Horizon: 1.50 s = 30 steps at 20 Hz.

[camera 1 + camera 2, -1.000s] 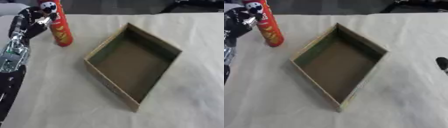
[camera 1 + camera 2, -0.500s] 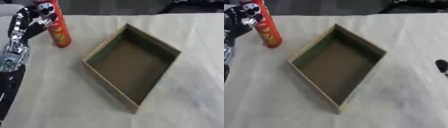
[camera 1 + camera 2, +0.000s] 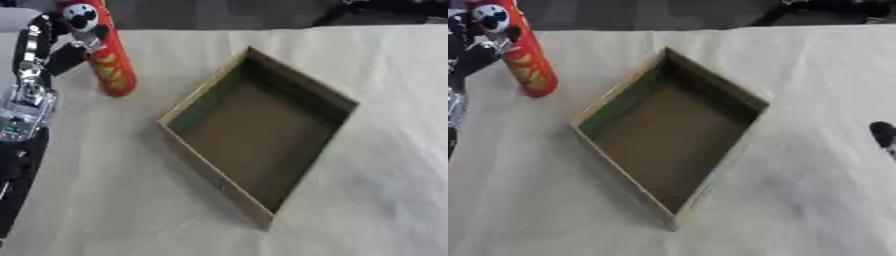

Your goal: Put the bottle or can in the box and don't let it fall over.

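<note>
Fingers of left hand (image 3: 66, 42) around red can (image 3: 109, 67), top cropped.

The open box (image 3: 262, 130) is sitting askew at the middle of the counter (image 3: 385, 200), one corner pointing near, its raised walls forming the main barrier to any low approach. Its top is standing open and its floor is lying bare. The red can (image 3: 103, 52) is standing at far left, well apart from the box, with a strip of bare counter running between them. The left hand (image 3: 66, 45) and its arm are occupying the left edge beside the can. Wide clear counter is lying right and near of the box. A dark fingertip of the right hand (image 3: 884, 136) is showing at the right edge.
</note>
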Each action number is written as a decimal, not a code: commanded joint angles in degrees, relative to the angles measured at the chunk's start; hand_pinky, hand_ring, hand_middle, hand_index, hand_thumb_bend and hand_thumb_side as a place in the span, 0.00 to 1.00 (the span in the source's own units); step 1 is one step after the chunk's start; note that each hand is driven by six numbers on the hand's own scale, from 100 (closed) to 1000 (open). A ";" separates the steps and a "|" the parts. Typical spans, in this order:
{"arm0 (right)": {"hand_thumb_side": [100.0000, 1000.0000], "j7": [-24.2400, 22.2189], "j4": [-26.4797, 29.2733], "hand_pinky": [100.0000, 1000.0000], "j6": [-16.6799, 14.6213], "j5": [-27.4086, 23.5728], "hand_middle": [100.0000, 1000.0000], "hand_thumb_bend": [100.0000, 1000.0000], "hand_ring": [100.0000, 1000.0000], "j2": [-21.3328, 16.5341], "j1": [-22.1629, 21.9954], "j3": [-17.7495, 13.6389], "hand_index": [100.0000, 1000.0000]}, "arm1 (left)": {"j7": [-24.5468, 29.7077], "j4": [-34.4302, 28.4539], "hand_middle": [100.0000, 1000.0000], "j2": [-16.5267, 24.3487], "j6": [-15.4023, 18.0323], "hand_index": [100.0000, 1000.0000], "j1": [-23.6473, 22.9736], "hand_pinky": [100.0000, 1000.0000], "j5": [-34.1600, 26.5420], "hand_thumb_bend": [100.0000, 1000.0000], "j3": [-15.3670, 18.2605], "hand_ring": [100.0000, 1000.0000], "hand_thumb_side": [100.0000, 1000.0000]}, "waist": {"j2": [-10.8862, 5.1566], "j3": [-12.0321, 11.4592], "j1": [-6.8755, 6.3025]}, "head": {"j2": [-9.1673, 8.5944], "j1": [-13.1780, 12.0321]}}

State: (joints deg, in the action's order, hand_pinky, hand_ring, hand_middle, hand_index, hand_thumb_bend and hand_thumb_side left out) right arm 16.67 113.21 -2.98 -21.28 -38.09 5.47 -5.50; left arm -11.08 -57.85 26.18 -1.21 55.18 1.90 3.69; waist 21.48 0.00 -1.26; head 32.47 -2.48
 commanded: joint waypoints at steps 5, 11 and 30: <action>0.00 -0.46 1.39 0.82 -0.34 0.53 0.93 0.47 0.77 -1.08 0.77 -0.17 0.83 | -0.36 -0.42 0.57 2.38 1.67 0.76 2.16 1.00 -1.88 0.60 0.65 0.81 0.25 | -0.39 0.66 0.16 | -1.73 -0.42; 0.00 -0.86 1.39 0.82 -0.31 0.66 0.93 0.47 0.77 -1.11 1.33 0.07 0.83 | -3.46 -0.04 0.56 2.90 1.77 0.74 3.01 1.00 -0.98 0.59 1.33 0.79 0.23 | 0.27 1.36 0.17 | -2.48 -1.14; 0.00 -1.66 1.39 0.82 -0.03 1.07 0.93 0.46 0.77 -0.86 2.53 0.53 0.83 | -5.78 0.23 0.56 3.23 6.20 0.68 4.63 1.00 -2.48 0.56 1.93 0.81 0.24 | 2.05 3.08 -0.36 | -3.79 -2.57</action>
State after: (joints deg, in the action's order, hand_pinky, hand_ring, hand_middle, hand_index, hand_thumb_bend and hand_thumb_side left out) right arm 15.10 113.21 -2.98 -20.46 -38.06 7.56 -4.70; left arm -16.55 -56.71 27.24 4.58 58.18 -1.00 5.04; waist 24.52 3.04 -1.66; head 29.49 -4.81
